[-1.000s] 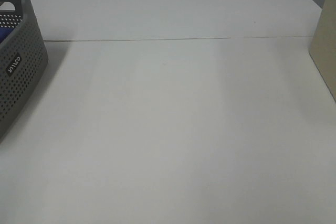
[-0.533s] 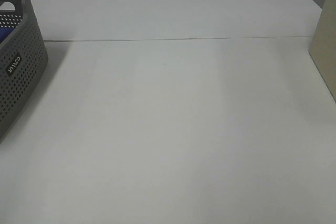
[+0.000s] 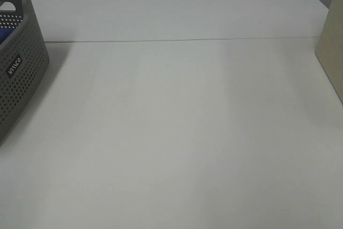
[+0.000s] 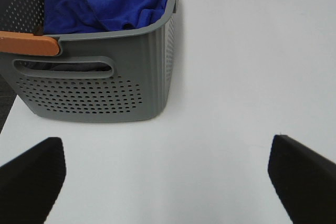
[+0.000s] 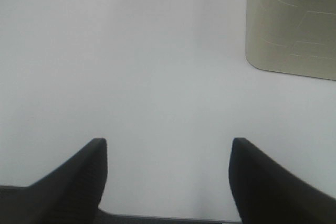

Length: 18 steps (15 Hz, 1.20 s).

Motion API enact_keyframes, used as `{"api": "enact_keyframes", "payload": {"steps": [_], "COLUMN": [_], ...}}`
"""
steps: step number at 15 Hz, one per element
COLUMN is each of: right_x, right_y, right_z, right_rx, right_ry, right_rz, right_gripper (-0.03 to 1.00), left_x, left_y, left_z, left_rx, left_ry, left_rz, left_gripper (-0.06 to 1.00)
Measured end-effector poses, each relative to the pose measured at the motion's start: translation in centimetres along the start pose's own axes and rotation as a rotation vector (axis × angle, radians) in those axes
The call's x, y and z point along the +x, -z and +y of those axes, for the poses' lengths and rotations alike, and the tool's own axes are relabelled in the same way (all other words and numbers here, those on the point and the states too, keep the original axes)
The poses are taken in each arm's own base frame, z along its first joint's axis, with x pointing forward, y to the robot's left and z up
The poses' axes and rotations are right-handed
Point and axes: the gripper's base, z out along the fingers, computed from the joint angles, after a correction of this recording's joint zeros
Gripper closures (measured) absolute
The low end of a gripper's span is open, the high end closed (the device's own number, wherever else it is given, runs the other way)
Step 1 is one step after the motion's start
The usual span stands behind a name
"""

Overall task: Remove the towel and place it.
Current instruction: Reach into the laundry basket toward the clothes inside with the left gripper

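1. Nothing has shifted since the earlier exterior frames: the grey perforated basket (image 3: 21, 73) sits at the table's (image 3: 177, 132) left edge, a sliver of blue towel (image 3: 3, 37) inside.
2. Left wrist: the left gripper (image 4: 167, 179) is spread wide and empty; the towel lies bunched in the basket, well ahead of it.
3. Right wrist: the right gripper (image 5: 168, 177) is wide and empty, near a beige container (image 5: 291, 22).

Plush cloth, matt plastic, smooth tabletop
The towel (image 4: 107, 1) inside the basket (image 4: 94, 93) is fluffy blue cloth; the basket is matt grey perforated plastic; the table (image 4: 236, 77) beside it is smooth, matt white.
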Motion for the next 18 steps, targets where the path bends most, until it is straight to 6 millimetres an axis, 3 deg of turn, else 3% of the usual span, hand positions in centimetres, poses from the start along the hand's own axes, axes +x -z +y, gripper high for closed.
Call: {"api": "enact_keyframes", "payload": {"steps": [18], "right_x": [0.00], "right_y": [0.00], "right_z": [0.00], "right_rx": [0.000], "right_ry": [0.000], "right_rz": [0.000], "right_gripper": [0.30], "left_x": [0.00], "left_y": [0.00], "left_z": [0.00], "left_rx": [0.000], "left_ry": [0.000], "left_rz": [0.000], "left_gripper": [-0.04]}}
